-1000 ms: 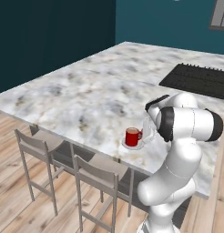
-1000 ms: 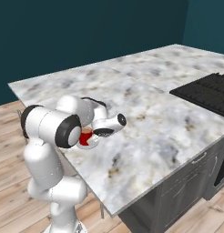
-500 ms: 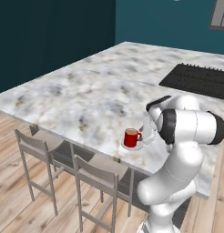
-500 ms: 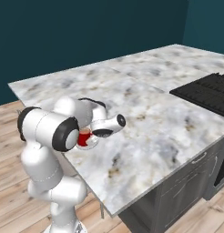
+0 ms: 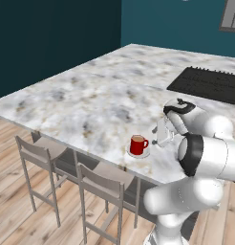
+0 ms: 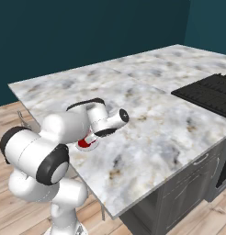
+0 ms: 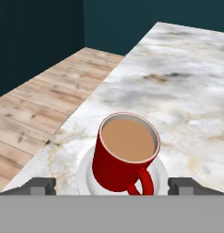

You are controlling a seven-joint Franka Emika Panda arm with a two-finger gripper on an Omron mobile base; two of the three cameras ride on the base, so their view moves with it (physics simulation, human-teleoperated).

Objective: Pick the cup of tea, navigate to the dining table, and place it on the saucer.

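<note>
Red cup [image 5: 137,144] on white saucer [image 5: 138,154], at the table [image 5: 90,100] edge.

The cup stands upright on the saucer, brimful of light brown tea, its 1 handle turned toward the hand camera. The round flat saucer shows as a white rim around the cup's base [image 7: 86,170]. Both sit near the marbled white-grey table's edge, above the stools' side; in the right base view the cup [image 6: 87,142] is mostly hidden by the arm.
</note>
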